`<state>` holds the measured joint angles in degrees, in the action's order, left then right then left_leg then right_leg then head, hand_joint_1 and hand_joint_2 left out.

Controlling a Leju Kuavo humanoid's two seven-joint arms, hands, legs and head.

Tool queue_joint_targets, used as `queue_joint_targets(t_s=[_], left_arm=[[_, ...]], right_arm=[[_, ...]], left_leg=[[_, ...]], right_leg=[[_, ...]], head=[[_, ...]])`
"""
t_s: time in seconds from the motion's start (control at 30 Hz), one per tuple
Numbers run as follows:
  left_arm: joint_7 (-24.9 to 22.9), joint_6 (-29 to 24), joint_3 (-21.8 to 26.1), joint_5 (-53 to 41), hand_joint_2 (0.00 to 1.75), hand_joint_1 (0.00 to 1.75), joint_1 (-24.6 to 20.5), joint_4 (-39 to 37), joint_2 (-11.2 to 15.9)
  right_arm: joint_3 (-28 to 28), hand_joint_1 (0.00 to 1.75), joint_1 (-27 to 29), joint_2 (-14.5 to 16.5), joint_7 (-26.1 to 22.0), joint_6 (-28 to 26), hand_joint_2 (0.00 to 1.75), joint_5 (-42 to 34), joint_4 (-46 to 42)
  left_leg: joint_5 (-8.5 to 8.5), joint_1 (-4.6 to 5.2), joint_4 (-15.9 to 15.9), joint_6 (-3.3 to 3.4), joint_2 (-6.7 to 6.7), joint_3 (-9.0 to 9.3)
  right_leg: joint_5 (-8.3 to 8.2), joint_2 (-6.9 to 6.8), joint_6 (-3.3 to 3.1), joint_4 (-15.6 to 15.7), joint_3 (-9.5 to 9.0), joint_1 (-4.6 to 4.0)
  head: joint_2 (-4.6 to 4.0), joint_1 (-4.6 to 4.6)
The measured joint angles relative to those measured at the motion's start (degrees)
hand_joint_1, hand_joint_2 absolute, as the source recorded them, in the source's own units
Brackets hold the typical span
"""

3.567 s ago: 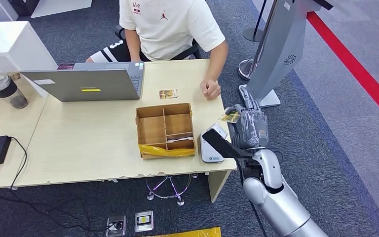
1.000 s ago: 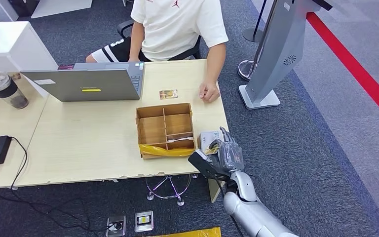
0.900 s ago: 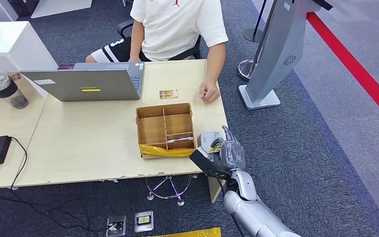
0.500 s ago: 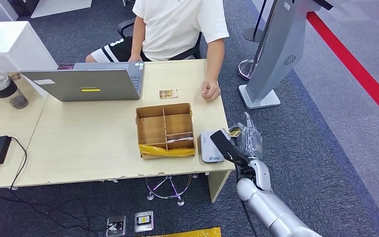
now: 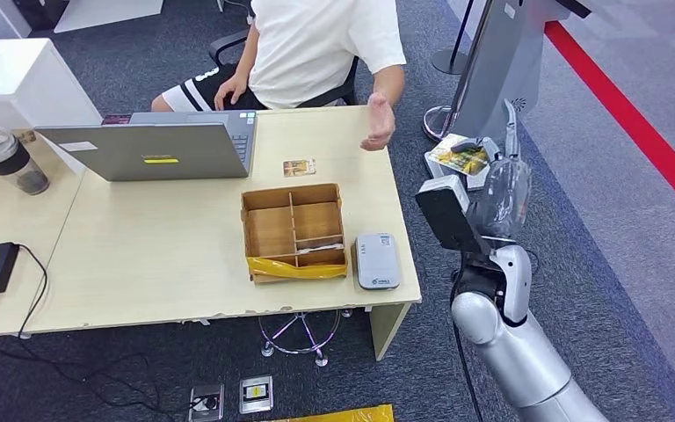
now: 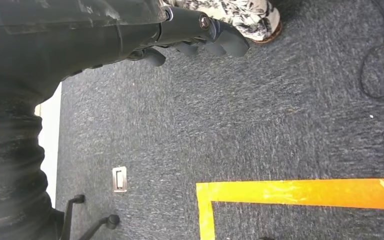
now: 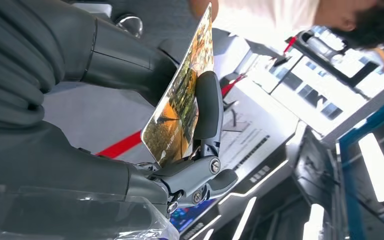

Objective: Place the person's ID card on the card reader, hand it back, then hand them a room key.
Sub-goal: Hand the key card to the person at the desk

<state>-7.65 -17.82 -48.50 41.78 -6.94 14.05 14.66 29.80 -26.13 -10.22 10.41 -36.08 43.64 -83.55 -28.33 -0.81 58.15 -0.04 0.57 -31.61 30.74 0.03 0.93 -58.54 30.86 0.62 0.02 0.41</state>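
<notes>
The right hand (image 5: pixel 499 180) grips the ID card (image 5: pixel 460 158) between thumb and fingers (image 7: pixel 207 107), lifted beyond the far right corner of the table (image 5: pixel 185 255), off its edge and above the carpet. The person's hand (image 5: pixel 377 128) is raised, palm turned, above that same far edge, near the card but apart from it. The card reader (image 5: pixel 377 260) lies bare at the table's near right corner, just beside the cardboard tray (image 5: pixel 293 230).

The main risk, as I judge it, is a drop: the card hangs over the floor, not over the table, so a release before the person has closed on it sends it down to the carpet. The pinch looks shallow, on one edge (the wrist view shows the card standing out past the fingertip), so a sideways tug could twist it loose.

The left hand (image 6: pixel 200 37) hangs over the carpet below the table's level, fingers extended and holding nothing. A second card (image 5: pixel 300 167) lies on the table beyond the tray.
</notes>
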Motion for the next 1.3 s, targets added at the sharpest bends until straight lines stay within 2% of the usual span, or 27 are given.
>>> queue_joint_targets(t_s=[0.17, 0.3, 0.4, 0.5, 0.67, 0.8, 1.07, 1.2, 1.3], left_arm=[[0.20, 0.11, 0.00, -0.45, 1.75, 0.00, -0.06, 0.00, -0.02], [1.13, 0.79, -0.02, -1.45, 1.75, 0.00, -0.17, 0.00, -0.08], [1.54, 1.22, -0.05, -2.64, 1.75, 0.00, -0.46, 0.00, -0.25], [1.80, 1.15, -0.09, -3.23, 1.75, 0.00, -0.83, 0.01, -0.38], [1.95, 1.60, -0.17, -3.98, 1.75, 0.00, -1.26, 0.00, -0.61], [1.95, 1.96, -0.81, -4.55, 1.75, 0.00, -1.45, 0.00, -0.81], [1.55, 2.46, -1.42, -3.91, 1.75, 0.00, -1.30, 0.00, -0.85], [-0.58, 2.47, -1.46, -2.46, 1.75, 0.00, -1.10, 0.00, -0.85], [-2.20, 2.42, -1.46, -2.33, 1.75, 0.00, -0.99, 0.00, -0.85]], right_arm=[[1.36, 1.75, -2.78, 1.06, -1.17, 5.29, 1.75, 0.83, -2.08], [4.14, 1.75, -7.32, 3.08, 0.49, 13.89, 1.75, 4.19, -0.80], [6.74, 1.75, -12.74, 5.45, 2.35, 19.10, 1.75, 9.48, 4.31], [8.59, 1.75, -17.81, 8.75, 2.61, 21.45, 1.75, 11.96, 12.33], [11.29, 1.75, -23.05, 13.53, 2.83, 23.43, 1.75, 16.62, 24.93], [12.86, 1.75, -24.85, 16.18, 4.16, 23.24, 1.75, 20.30, 32.66], [14.85, 1.75, -25.96, 19.33, 5.21, 23.14, 1.75, 24.66, 41.40], [16.07, 1.75, -25.97, 20.94, 5.83, 23.10, 1.75, 28.91, 44.58], [16.93, 0.44, -25.96, 21.59, 6.70, 23.09, 1.75, 31.68, 46.54]], left_leg=[[0.01, 0.00, 0.00, 0.00, 0.00, -0.01], [0.01, 0.00, -0.01, -0.01, 0.00, -0.04], [0.06, 0.00, -0.01, -0.07, 0.04, -0.09], [0.12, -0.02, -0.01, -0.12, 0.15, -0.12], [0.13, -0.04, -0.01, -0.13, 0.25, -0.16], [0.13, -0.04, 0.00, -0.13, 0.28, -0.18], [0.13, -0.04, 0.00, -0.14, 0.27, -0.18], [0.13, -0.05, -0.01, -0.14, 0.25, -0.17], [0.13, -0.06, 0.00, -0.14, 0.24, -0.18]], right_leg=[[-0.01, 0.00, -0.02, -0.02, -0.02, 0.00], [-0.01, 0.00, -0.02, -0.08, 0.02, 0.00], [-0.01, -0.02, -0.02, -0.13, 0.06, -0.01], [-0.01, -0.11, -0.03, -0.15, 0.07, -0.03], [-0.01, -0.20, -0.04, -0.15, 0.09, -0.05], [0.00, -0.20, -0.04, -0.14, 0.11, -0.06], [-0.01, -0.18, -0.04, -0.13, 0.11, -0.05], [-0.01, -0.15, -0.04, -0.13, 0.14, -0.06], [0.00, -0.15, -0.05, -0.13, 0.17, -0.07]], head=[[0.00, 0.01], [0.00, -0.01], [0.00, 0.00], [0.00, -0.01], [0.00, 0.00], [0.00, 0.02], [0.00, 0.02], [0.00, 0.01], [0.00, 0.01]])
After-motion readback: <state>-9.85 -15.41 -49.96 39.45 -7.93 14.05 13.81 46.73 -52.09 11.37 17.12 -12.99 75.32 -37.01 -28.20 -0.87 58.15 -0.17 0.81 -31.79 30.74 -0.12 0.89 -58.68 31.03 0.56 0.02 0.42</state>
